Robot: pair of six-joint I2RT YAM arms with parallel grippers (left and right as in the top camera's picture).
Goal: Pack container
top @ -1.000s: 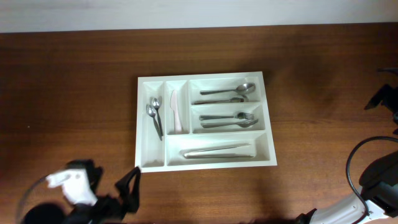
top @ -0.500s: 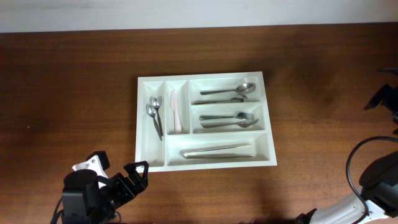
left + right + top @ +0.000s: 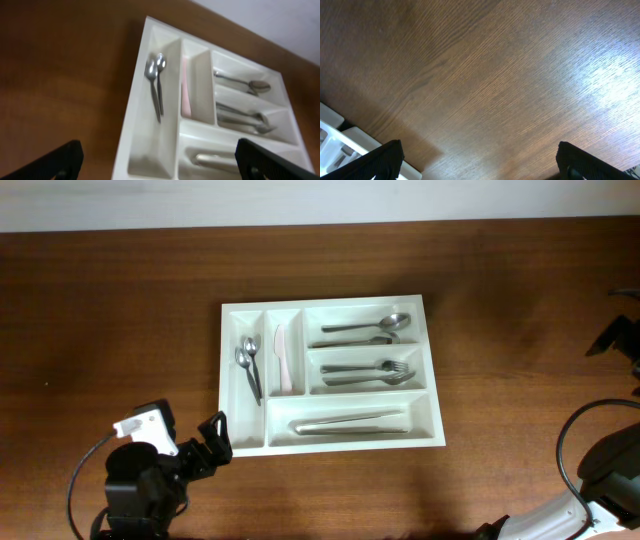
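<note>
At centre of the brown wooden table point(image 3: 120, 330) lies the large white rectangular plastic cutlery tray point(image 3: 350, 444); left gripper point(image 3: 213, 442) at its 7 o'clock, fingers spread wide, empty; right gripper point(image 3: 480, 162) likewise spread, empty

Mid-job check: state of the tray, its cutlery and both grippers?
container: lying flat, all five compartments filled
small spoons: in leftmost narrow compartment
white knife: in second narrow compartment
large spoons: in top wide compartment
forks: in middle wide compartment
long metal utensils: in bottom wide compartment
left gripper: open, empty
right gripper: open, empty
</note>
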